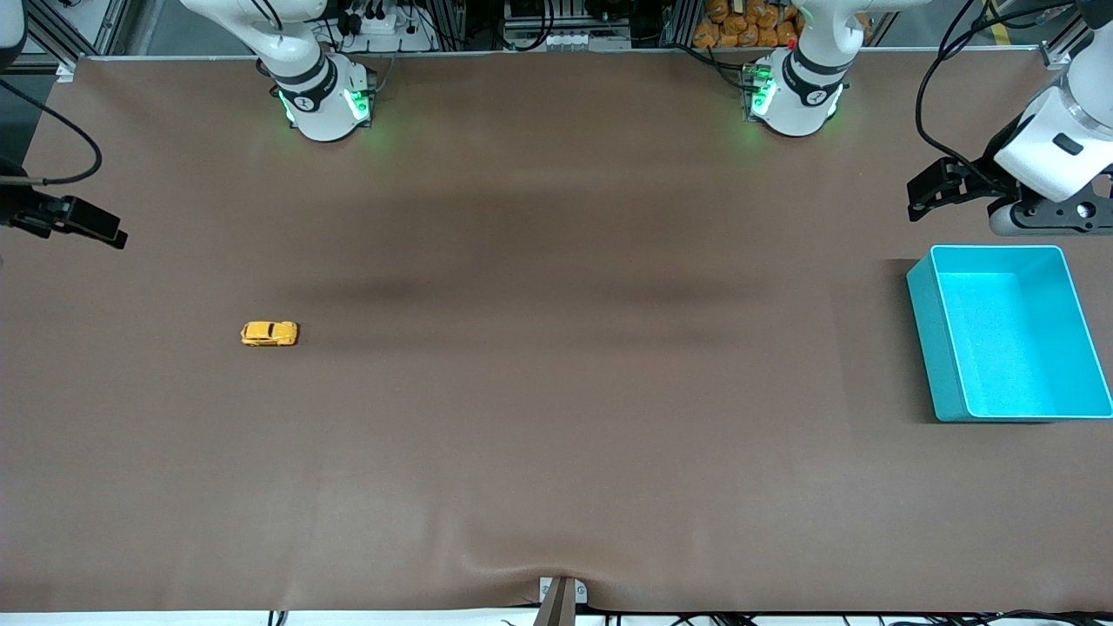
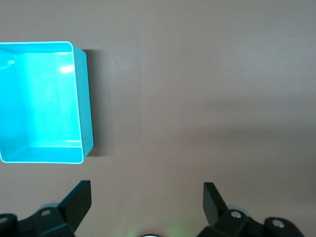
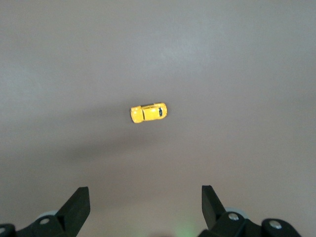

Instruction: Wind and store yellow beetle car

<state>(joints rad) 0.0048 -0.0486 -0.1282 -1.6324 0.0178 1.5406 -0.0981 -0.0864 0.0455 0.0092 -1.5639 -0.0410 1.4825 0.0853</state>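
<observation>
Lengthwise along table, yellow beetle car (image 1: 269, 334) on wheels; left gripper (image 2: 147, 200) and right gripper (image 3: 145, 200) spread, empty.

Even overhead light, soft shadows

Brown table (image 1: 556, 391) — yellow beetle car (image 1: 269, 334), turquoise bin (image 1: 1009, 335).

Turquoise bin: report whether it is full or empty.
Empty. The turquoise bin shows only its bare floor in both the front and left wrist views; the yellow beetle car sits outside.
</observation>
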